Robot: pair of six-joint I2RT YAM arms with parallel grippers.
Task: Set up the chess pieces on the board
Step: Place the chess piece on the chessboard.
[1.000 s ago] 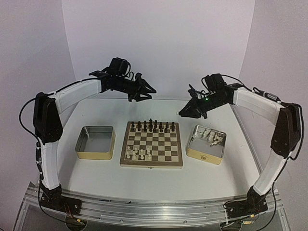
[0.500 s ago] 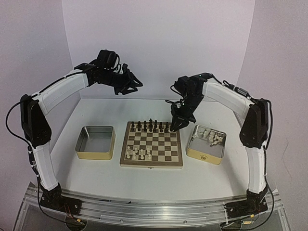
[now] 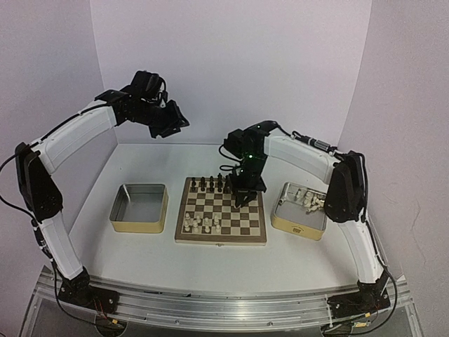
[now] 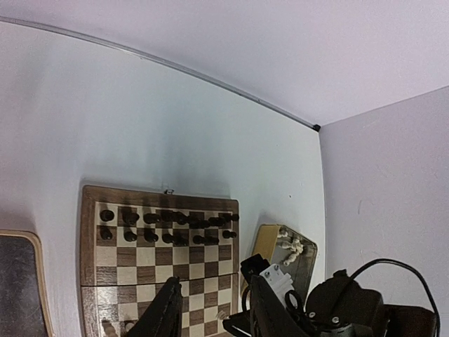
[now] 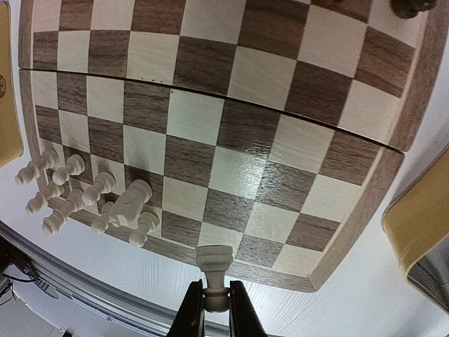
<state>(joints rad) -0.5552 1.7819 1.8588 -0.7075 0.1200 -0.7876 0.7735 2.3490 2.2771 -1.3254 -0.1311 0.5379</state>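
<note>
Fingers [image 5: 195, 316] of my right gripper [image 5: 215, 293] pinch a cream pawn [image 5: 214, 260] over the board [image 5: 245, 161]; left gripper [image 4: 214, 295] hangs part-open, empty.

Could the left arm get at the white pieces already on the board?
Probably yes: the left gripper hangs high, the white pieces stand in the open, and the right gripper is over the right half of the board.

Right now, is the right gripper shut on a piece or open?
Shut: the right gripper clamps a cream-white piece, pinched between the fingers.
</note>
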